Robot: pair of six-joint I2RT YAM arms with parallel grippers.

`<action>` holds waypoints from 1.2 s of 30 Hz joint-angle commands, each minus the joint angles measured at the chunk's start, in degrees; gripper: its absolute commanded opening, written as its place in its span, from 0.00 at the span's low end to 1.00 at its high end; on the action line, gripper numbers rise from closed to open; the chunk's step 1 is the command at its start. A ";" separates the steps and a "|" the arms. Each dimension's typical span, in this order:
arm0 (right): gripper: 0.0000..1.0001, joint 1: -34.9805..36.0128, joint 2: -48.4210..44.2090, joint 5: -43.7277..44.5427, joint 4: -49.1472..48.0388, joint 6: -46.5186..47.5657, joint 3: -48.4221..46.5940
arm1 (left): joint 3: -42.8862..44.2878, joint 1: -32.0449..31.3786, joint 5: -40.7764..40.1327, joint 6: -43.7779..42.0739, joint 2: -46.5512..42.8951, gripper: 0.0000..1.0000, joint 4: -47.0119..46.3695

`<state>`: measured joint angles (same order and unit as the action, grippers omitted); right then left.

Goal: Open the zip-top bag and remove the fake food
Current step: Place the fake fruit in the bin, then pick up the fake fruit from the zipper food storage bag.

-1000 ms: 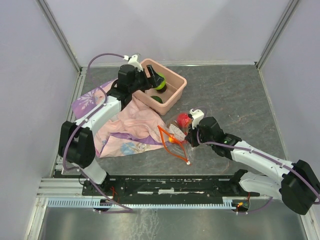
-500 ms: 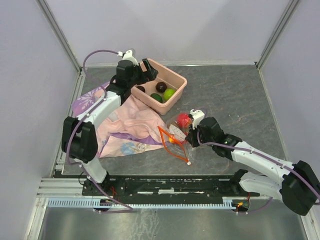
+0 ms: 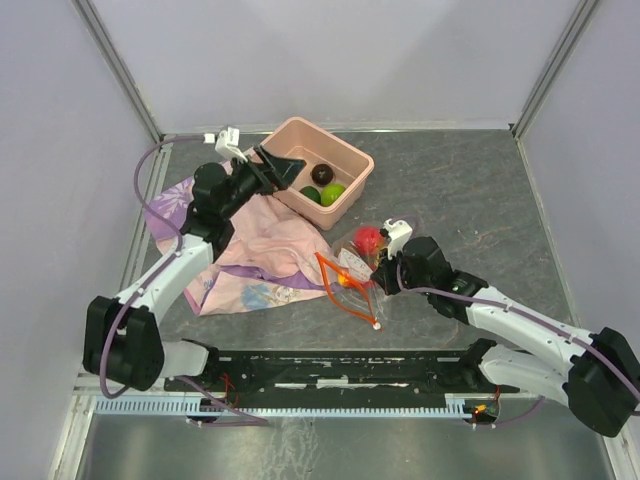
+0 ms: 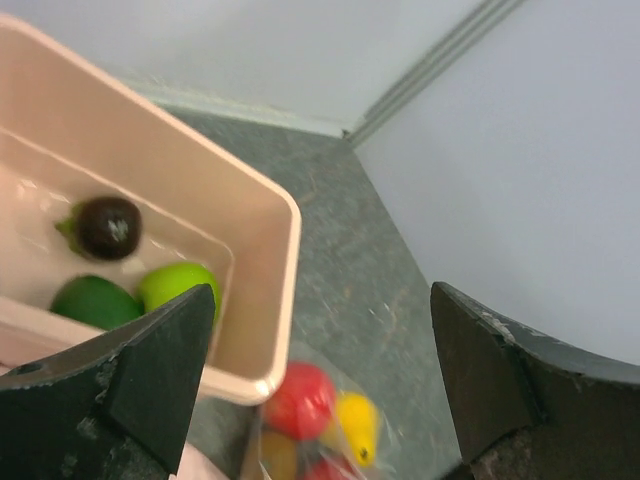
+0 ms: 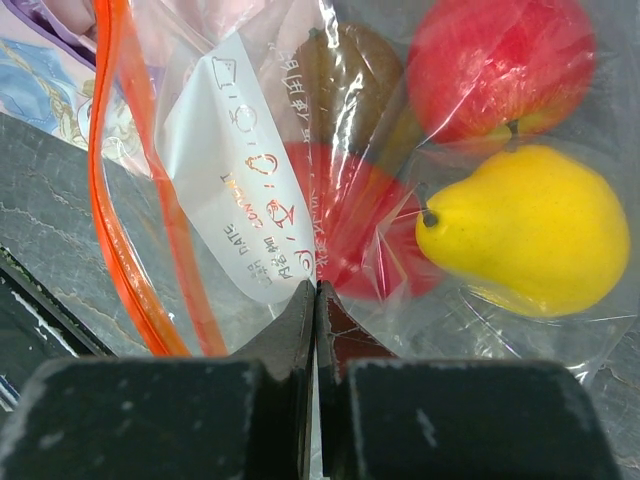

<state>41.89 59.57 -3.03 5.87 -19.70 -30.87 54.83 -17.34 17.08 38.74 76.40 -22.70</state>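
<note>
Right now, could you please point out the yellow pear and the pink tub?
yellow pear (image 5: 525, 225): right wrist view, its rounded body.
pink tub (image 3: 340, 141): top external view, its far rim.

Left arm backs away from the tub

The left gripper (image 3: 276, 167), a second ago over the tub (image 3: 352, 158) with the lime fruit (image 3: 334, 191) in its jaws, now hangs wide and bare at the tub's left rim, above the cloth (image 3: 270, 240). The fruit lies in the tub beside a dark fruit (image 3: 322, 173).
</note>
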 commanded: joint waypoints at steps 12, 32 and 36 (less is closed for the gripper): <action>0.06 -0.31 -2.85 -1.49 -4.71 -1.38 1.02 | -33.31 -1.88 13.34 16.05 -24.88 0.86 -17.29; 0.06 -2.36 -0.88 -4.14 -8.06 -4.12 1.32 | -49.90 -24.00 -4.98 20.90 -31.34 0.57 -21.89; 0.06 -2.43 -0.96 -4.59 -8.34 -4.42 1.55 | -49.20 -27.58 -8.10 21.36 -25.92 0.49 -23.92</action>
<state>39.68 58.96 -6.72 0.80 -23.03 -29.45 4.73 -42.19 13.87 57.95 46.98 -40.95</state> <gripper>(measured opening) 0.063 0.517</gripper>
